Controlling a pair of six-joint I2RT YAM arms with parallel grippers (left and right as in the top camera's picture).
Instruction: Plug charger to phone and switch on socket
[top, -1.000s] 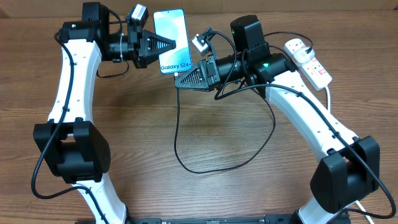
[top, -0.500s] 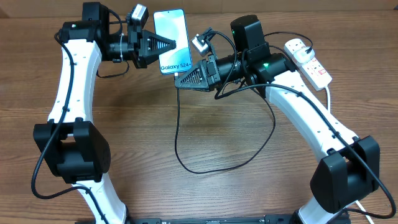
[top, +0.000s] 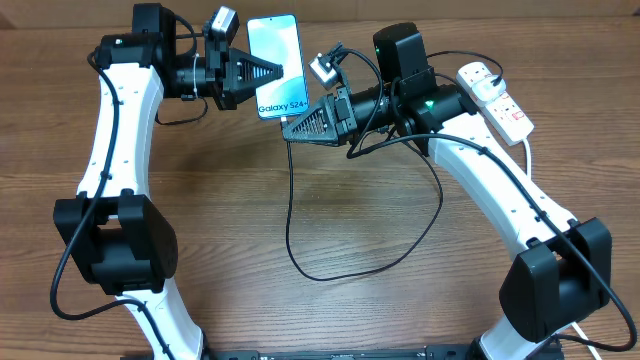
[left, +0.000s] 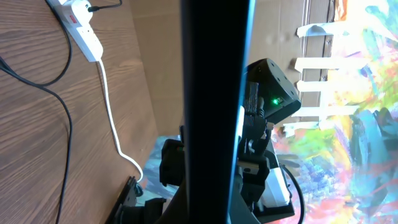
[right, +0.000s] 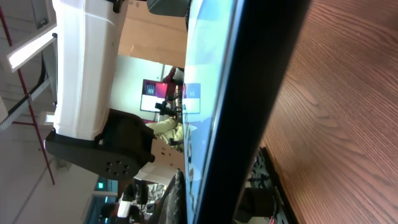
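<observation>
two grippers meet at the phone (top: 275, 45) on the far side of the table (top: 220, 200).
the left gripper (top: 272, 70) is clamped on the phone's side edge, its arm reaching in level from the left. the right gripper (top: 290, 128), closed on the charger (top: 290, 220) tip, sits at the phone's lower end, cable looping below. the left wrist view shows the phone as a dark edge-on bar with the socket (left: 84, 31) behind it; the right wrist view shows its lit screen aslant.
</observation>
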